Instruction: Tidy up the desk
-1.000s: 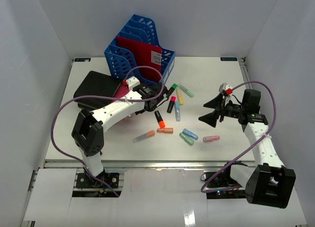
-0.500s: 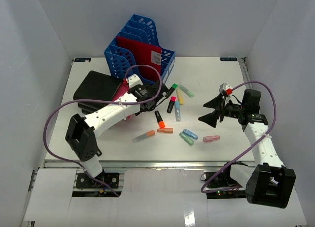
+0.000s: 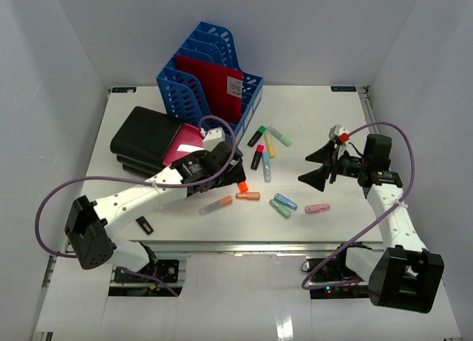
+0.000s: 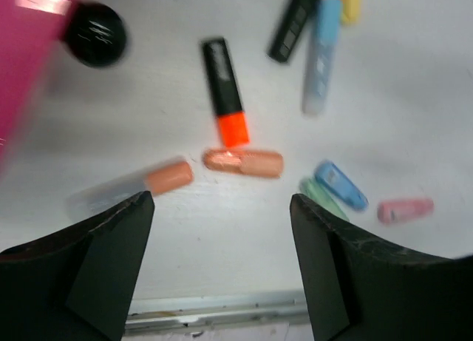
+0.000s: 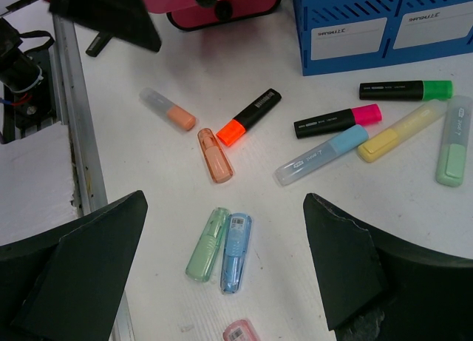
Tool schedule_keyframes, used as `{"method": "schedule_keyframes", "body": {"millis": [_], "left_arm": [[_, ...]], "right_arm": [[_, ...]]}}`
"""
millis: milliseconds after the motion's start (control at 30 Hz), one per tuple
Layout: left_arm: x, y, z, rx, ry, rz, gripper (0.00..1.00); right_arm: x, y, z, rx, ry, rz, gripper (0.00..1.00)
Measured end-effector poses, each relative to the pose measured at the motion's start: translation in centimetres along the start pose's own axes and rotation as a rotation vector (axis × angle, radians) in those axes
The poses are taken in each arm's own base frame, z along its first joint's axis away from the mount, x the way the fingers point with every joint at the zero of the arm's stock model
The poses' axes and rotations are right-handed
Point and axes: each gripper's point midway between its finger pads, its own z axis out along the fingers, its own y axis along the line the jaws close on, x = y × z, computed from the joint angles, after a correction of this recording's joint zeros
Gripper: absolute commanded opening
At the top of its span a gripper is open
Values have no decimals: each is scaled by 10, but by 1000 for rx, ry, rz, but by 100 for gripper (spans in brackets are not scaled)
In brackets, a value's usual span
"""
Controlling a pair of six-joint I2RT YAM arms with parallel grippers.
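Note:
The desk (image 3: 332,119) is a white tabletop strewn with highlighters. My left gripper (image 3: 235,172) (image 4: 222,208) hangs open over them with nothing between its fingers. Just beyond it lie a black highlighter with an orange cap (image 3: 240,180) (image 4: 225,89), a small orange highlighter (image 3: 248,196) (image 4: 242,162) and a clear orange-tipped highlighter (image 3: 216,205) (image 4: 133,187). My right gripper (image 3: 314,167) (image 5: 225,204) stands open and empty at the right, above a small green highlighter (image 5: 208,244) and a small blue highlighter (image 5: 236,251). A small pink highlighter (image 3: 317,208) lies nearby.
A blue file rack (image 3: 207,82) holding a red folder (image 3: 214,86) stands at the back. A pink drawer stands pulled out of a black drawer unit at the left. More highlighters (image 3: 267,145) lie in front of the rack. A small black item (image 3: 144,224) sits by the front rail.
My left gripper has opened and drawn back from the pink drawer toward the near edge, its arm swinging low to the left. The right arm has not moved.

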Motion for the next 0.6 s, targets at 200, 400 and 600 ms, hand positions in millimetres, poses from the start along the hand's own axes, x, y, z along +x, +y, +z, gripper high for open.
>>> {"method": "schedule_keyframes", "body": {"millis": [200, 400, 600], "left_arm": [[40, -25, 4, 240, 119, 153, 91], [65, -36, 58, 185, 171, 252, 80], [72, -40, 111, 44, 161, 304, 78]], "right_arm": [[0, 0, 0, 2, 0, -1, 93], [3, -2, -2, 14, 2, 5, 93], [4, -3, -4, 21, 1, 7, 93]]}}
